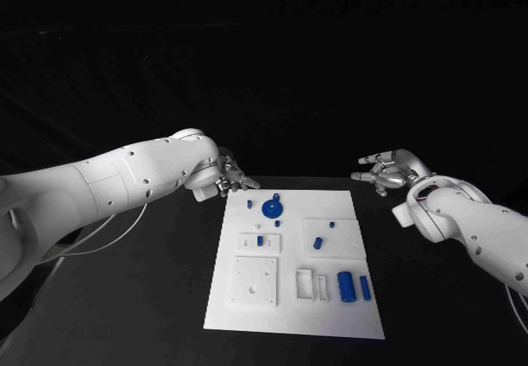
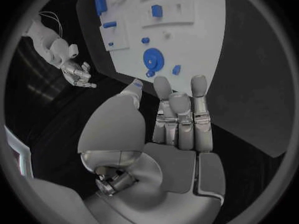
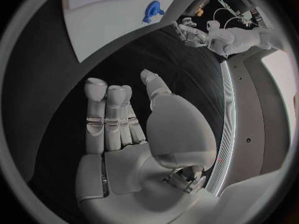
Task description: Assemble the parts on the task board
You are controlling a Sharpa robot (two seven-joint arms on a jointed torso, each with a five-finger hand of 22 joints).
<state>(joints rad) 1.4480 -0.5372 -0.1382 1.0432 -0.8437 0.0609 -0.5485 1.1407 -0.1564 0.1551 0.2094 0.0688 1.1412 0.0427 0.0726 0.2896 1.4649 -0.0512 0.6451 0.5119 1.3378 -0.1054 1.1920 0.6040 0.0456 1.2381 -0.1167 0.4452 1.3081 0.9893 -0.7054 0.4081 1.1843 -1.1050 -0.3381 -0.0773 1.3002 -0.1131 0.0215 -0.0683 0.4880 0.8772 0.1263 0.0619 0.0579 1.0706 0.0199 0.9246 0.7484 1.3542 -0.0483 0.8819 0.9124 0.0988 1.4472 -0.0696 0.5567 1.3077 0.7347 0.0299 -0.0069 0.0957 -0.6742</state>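
Nearest the camera, at the near end of the white board [image 1: 295, 305], two blue cylinders [image 1: 346, 286] lie side by side right of a pair of narrow white frames, their long axes running near to far. Farther up the board sit a small blue peg [image 1: 317, 242] on a raised square, another peg [image 1: 259, 240] in a left-hand recess, and at the far end a blue round disc [image 1: 273, 207] with small pieces just beside it.

Both hands hover off the board at its far end. The left hand [image 1: 228, 180] hangs over the far left corner with its fingers nearly shut and nothing in them; its wrist view looks straight along its fingers [image 2: 179, 102] at the disc [image 2: 154, 59] just beyond them. The right hand [image 1: 385, 173] is likewise empty and partly open, just beyond the board's far right corner, over bare black table [image 1: 143, 305].

So the left hand is nearer the disc group, and seems better placed for a first pick. The cylinders lie far from both hands.
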